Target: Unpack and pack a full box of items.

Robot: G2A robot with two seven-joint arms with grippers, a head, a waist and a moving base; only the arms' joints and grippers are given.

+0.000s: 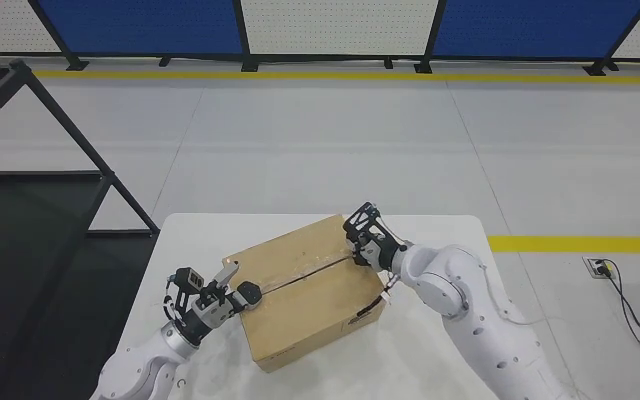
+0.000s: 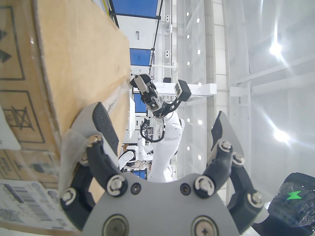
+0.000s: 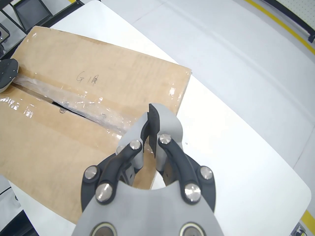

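**A:** Where is the box?

**B:** The cardboard box (image 1: pixel 305 300) sits in the lower middle of the top view, on the white table (image 1: pixel 430 350). Its flaps are down, and clear tape (image 3: pixel 73 99) lies wrinkled along its 1 centre seam.

**A:** And the 2 grippers?

**B:** The left gripper (image 1: pixel 240 282) is spread wide at the seam's lower-left end, with 1 finger (image 2: pixel 103 121) on the box top. The right gripper (image 1: pixel 360 258) is clenched at the upper-right end. Whether it pinches tape, I cannot tell.
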